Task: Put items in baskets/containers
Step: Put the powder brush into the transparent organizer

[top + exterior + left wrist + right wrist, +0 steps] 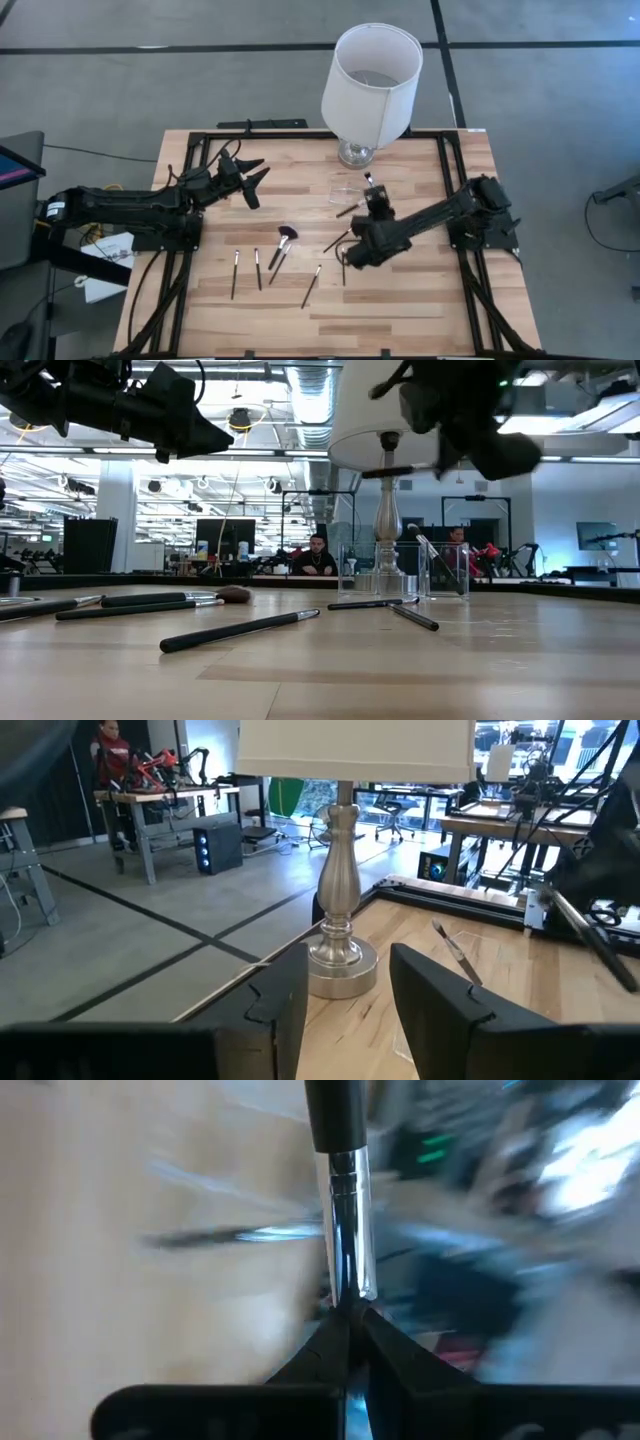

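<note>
While the left pincer [255,176] gapes, the right pincer [347,1315] pinches a makeup brush [340,1200].

- No text, label, brand, number or sign is readable in any view.
- The dark monitors behind the tall white cylindrical fabric lampshade [385,420] in the low view show no legible characters.

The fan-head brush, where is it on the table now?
In the high view the fan-head brush lies flat left of the table's middle, between the left gripper and the right gripper, beside a slimmer brush.
</note>
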You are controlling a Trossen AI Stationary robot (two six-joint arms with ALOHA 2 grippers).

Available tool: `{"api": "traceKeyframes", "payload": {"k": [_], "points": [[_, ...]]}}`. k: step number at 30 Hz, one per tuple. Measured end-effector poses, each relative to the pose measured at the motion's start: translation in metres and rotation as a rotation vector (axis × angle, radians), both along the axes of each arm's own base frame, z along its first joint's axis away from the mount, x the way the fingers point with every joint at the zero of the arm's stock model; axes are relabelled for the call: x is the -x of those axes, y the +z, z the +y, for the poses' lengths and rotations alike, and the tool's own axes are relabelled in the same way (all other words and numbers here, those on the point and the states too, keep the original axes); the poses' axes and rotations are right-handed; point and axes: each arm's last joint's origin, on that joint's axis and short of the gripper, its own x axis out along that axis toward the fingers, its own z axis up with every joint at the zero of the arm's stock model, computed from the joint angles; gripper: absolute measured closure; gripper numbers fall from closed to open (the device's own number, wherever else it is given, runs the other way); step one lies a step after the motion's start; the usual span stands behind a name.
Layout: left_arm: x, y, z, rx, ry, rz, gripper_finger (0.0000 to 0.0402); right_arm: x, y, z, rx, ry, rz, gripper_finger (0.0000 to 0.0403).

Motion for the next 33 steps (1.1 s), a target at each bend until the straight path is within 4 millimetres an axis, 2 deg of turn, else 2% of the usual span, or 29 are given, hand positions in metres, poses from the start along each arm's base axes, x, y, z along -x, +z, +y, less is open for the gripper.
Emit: {"api": "traceKeyframes", "payload": {"k": [6,9,14,23,29,33], "points": [[0.000,0.000,0.000,0.000,0.000,0.001,0.0262,-0.009,0.006,-0.025,0.264,0.187,0.294,0.0400],[0.000,0.000,0.000,0.001,0.000,0.005,0.0262,-0.011,0.006,-0.034,0.276,0.202,0.401,0.0401],[0.000,-0.001,0.000,0.002,-0.001,0.009,0.0262,-0.012,0.006,-0.046,0.270,0.188,0.468,0.0401],[0.000,-0.001,0.000,0.002,-0.001,0.009,0.0262,-0.026,-0.004,-0.055,0.307,0.303,0.740,0.0402],[0.000,-0.001,0.000,0.002,-0.001,0.009,0.0262,-0.033,-0.016,-0.065,0.306,0.300,0.822,0.0402],[0.000,-0.001,0.000,0.002,-0.001,0.013,0.0262,-0.037,-0.020,-0.073,0.369,0.264,0.822,0.0403]]}}
